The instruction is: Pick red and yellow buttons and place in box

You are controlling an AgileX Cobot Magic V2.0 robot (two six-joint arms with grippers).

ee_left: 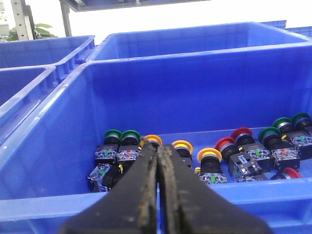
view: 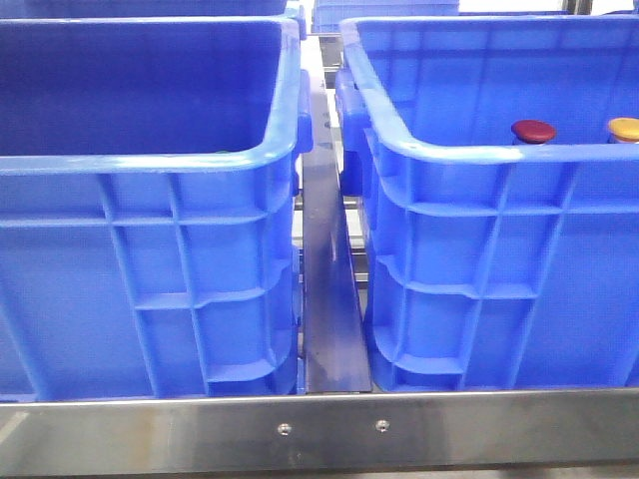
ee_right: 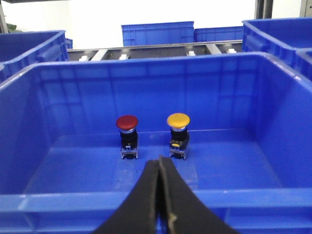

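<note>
A dark red button (view: 533, 131) and an orange-yellow button (view: 625, 128) show just above the near rim of the right blue crate (view: 469, 153). In the right wrist view the red button (ee_right: 126, 122) and the yellow button (ee_right: 178, 120) stand upright side by side on that crate's floor (ee_right: 87, 170). My right gripper (ee_right: 159, 160) is shut and empty, above the crate's near rim, short of both buttons. My left gripper (ee_left: 157, 146) is shut and empty above the near rim of the left crate (ee_left: 44, 204). Neither gripper shows in the front view.
The left crate (view: 150, 165) holds several push buttons with green (ee_left: 113, 134), yellow (ee_left: 209, 155) and red (ee_left: 241, 132) caps along its near floor. A metal rail (view: 324, 289) runs between the two crates. More blue crates (ee_right: 157, 33) stand behind.
</note>
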